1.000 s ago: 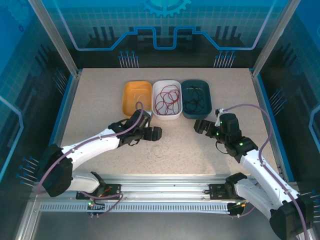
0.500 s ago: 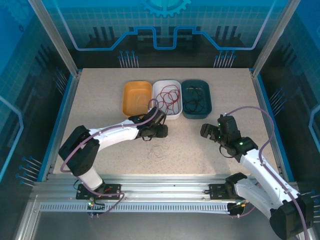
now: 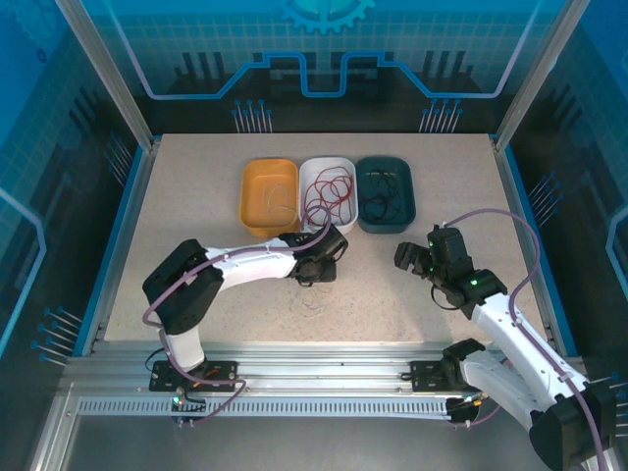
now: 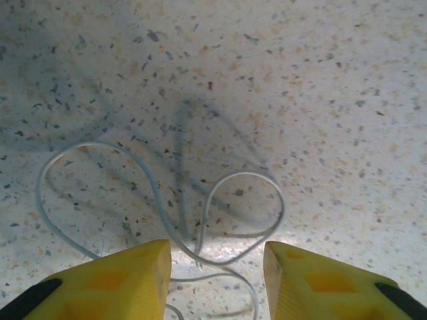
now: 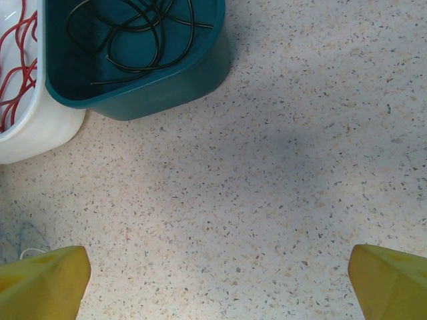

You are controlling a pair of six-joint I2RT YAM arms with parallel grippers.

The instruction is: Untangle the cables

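Bright, even overhead light falls on the table point(image 3: 196, 216), and the surroundings are tinted blue. In the left wrist view soft grey shadows cross it, with a glare patch by the blurred fingers point(image 4: 113, 280). The right wrist view is sharp.

The worktop point(image 3: 196, 216) looked like a matt, stone-like composite, pale, finely speckled and slightly grainy, and the rail point(image 3: 324, 378) along its near edge was brushed silvery metal. The pale cable point(image 4: 157, 193) had a smooth, faintly shiny plastic sheath, as did the red cable point(image 5: 15, 73) and the black cable point(image 5: 137, 37), while the white bin point(image 5: 40, 140) and the teal bin point(image 5: 167, 87) were smooth moulded plastic with a soft satin sheen. The fingers point(image 4: 113, 280) of the left end effector point(image 4: 215, 248) and of the right end effector point(image 5: 217, 250) were matt yellow plastic, and the arm shells point(image 3: 255, 263) were glossy white plastic.
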